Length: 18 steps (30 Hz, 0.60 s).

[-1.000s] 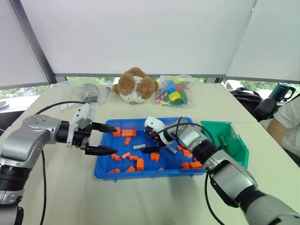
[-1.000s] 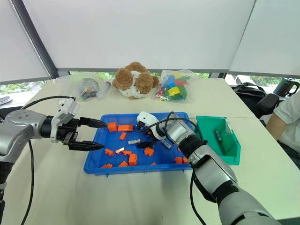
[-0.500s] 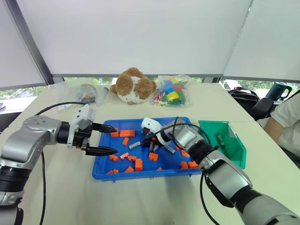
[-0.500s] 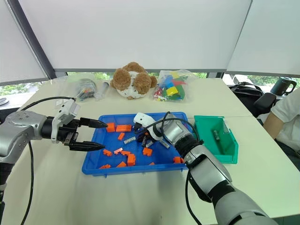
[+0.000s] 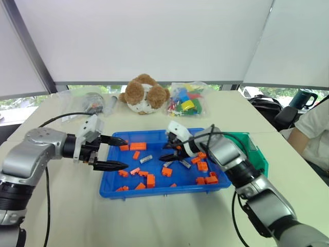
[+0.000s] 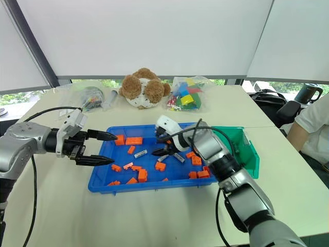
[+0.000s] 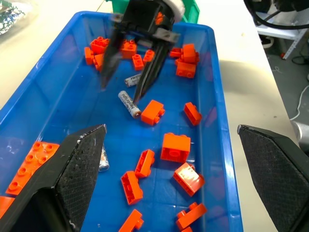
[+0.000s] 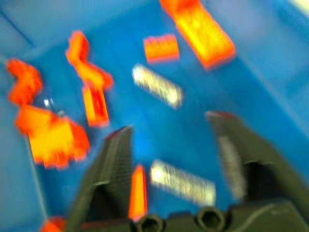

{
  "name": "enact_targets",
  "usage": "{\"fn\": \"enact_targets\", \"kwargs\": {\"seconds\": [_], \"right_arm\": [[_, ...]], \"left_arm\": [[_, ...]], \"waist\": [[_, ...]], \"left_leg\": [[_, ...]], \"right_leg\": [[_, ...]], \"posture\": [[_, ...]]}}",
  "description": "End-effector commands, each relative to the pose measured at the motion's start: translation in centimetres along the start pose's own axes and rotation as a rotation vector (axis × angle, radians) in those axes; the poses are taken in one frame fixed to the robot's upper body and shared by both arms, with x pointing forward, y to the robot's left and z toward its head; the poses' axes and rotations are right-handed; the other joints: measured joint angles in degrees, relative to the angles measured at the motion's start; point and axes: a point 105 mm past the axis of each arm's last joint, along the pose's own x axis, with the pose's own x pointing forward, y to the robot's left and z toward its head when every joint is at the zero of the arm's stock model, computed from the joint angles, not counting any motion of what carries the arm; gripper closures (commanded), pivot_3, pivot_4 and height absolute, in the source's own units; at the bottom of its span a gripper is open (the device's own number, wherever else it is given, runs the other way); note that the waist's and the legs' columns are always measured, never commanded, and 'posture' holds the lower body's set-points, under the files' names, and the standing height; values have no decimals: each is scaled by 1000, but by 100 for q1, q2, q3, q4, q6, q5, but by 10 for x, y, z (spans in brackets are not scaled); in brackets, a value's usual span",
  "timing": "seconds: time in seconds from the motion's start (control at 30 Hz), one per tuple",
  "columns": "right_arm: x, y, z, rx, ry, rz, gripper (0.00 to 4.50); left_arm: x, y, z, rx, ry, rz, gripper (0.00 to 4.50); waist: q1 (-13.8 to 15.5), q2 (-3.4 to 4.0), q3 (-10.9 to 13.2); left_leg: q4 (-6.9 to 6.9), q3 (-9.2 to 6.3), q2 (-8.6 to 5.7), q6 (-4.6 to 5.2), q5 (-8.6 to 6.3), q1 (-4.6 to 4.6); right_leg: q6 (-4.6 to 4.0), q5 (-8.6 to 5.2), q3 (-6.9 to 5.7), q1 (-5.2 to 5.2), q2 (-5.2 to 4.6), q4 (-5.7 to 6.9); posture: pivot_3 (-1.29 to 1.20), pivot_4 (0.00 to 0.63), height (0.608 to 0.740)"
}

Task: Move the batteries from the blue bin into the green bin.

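The batteries lie loose on the floor of the blue bin (image 5: 110,188) among scattered orange bricks (image 7: 175,147), so they have to be picked out one at a time; the green bin (image 6: 251,157) stands just beside the blue one on the robot's right, a short carry away. One battery (image 7: 129,103) rests near the middle of the blue bin, directly under the tips of the right gripper (image 7: 123,91); a second (image 7: 133,79) lies just to the right of it, and a third (image 5: 146,159) sits a little further toward the robot's left. The right arm reaches in over the right half of the blue bin, wrist bent so the fingers slant down toward the near battery – spread apart and gripping nothing, which suggests the pick is yet to be made. The left gripper (image 5: 117,153) hovers level at the left edge of the blue bin, pointing across it toward the right, its two fingers wide and empty – probably just parked out of the way.
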Motion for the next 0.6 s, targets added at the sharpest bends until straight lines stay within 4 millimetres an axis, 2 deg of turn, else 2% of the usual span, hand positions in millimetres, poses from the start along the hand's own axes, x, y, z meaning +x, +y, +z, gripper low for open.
{"fn": "enact_targets", "kwargs": {"seconds": [0.03, 0.23, 0.37, 0.6], "right_arm": [[7, -8, 15, -68, -27, 0, 52], [33, 1, 7, -148, 11, 117, 52], [48, 3, 2, -178, 24, 135, 52], [61, 1, -8, -145, 59, 125, 52]], "left_arm": [[-10, 1, 10, 38, 8, 25, 0], [-17, -1, 11, 38, 26, 53, 0], [-19, -2, 12, 39, 31, 69, 0], [-20, -4, 10, 38, 39, 87, 0]], "waist": [[13, 0, 0], [0, -1, -1], [-21, 0, 0], [-57, 1, 0]], "left_leg": [[0, 0, 0, 0, 0, 0], [1, 0, 0, 0, 0, 0], [1, 0, 0, -1, 0, 0], [0, -1, 0, -1, 1, 0]], "right_leg": [[0, 0, 0, 2, 0, 0], [0, 0, 0, 5, -2, -3], [0, 0, -1, 3, -2, -1], [0, 0, -2, 4, -3, 1]], "posture": [[0, 150, 733], [0, 150, 733], [0, 150, 733], [0, 150, 733]]}}
